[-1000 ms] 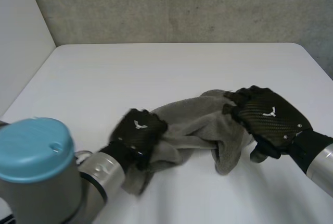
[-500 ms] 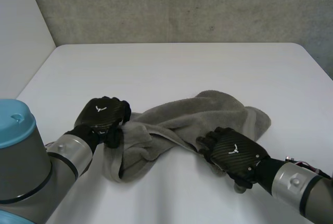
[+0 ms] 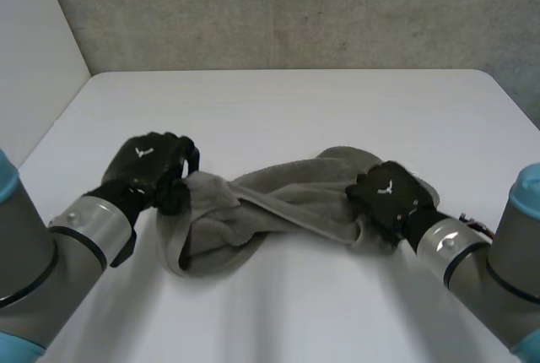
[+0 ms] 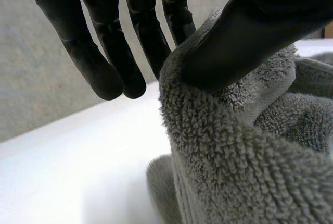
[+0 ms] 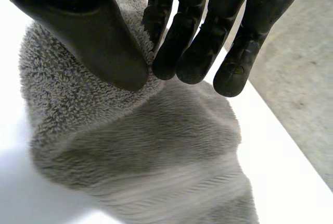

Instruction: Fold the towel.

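Left hand (image 3: pixel 150 169), knuckles up, pinches one end of the towel (image 3: pixel 270 211) — right hand (image 3: pixel 388 197), likewise, pinches the other.

Head view: my left hand (image 3: pixel 150 170) and my right hand (image 3: pixel 388 197) show their backs, so the fingertips of both are hidden under the hands and the towel (image 3: pixel 278 207). The towel lies bunched; which corner or edge each hand pinches cannot be told. Wrist views: the towel and my palms are cut off at the edges.

The left hand (image 4: pixel 270 26) pinches the towel (image 4: pixel 234 161) between fingers (image 4: pixel 99 52) and thumb.
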